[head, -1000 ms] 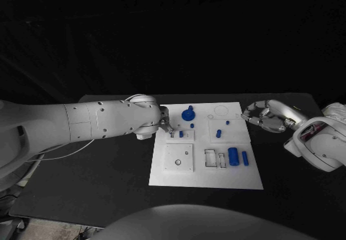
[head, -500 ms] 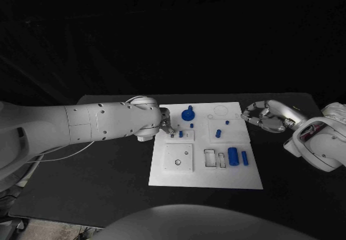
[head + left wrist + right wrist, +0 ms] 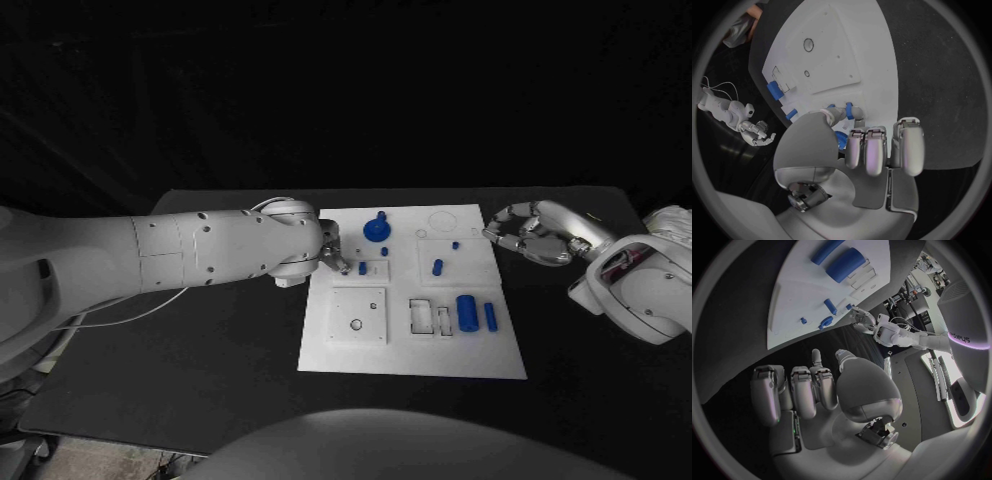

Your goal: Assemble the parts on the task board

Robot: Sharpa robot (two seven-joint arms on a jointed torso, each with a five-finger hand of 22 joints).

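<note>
The white task board [image 3: 411, 350] lies flat in the middle of the black surface [image 3: 202, 340]; its blue parts are spread over the far and right portions; a round blue knob-like part [image 3: 376, 229] stands at the far edge, left of centre; a short blue peg [image 3: 438, 267] stands upright in a raised white square block at the far right, with a smaller blue piece [image 3: 454, 244] just beyond it; a thick blue cylinder [image 3: 466, 309] and a thinner blue rod [image 3: 490, 316] lie side by side at the near right, beside two rectangular recesses; a plain white square block with a small hole sits at the near left of the board. The left robot hand [image 3: 333, 258] is over the board's left edge, fingertips lowered to a small white block carrying a little blue part [image 3: 362, 267]; in the left wrist view the thumb [image 3: 834, 114] reaches toward a blue part [image 3: 849, 110] while the other fingers [image 3: 876, 150] lie curled together above the palm; whether the part is actually pinched cannot be told. The right robot hand [image 3: 528, 238] hangs just off the board's far right corner, apart from it; its fingers [image 3: 792, 392] are curled in toward the palm, holding nothing.
</note>
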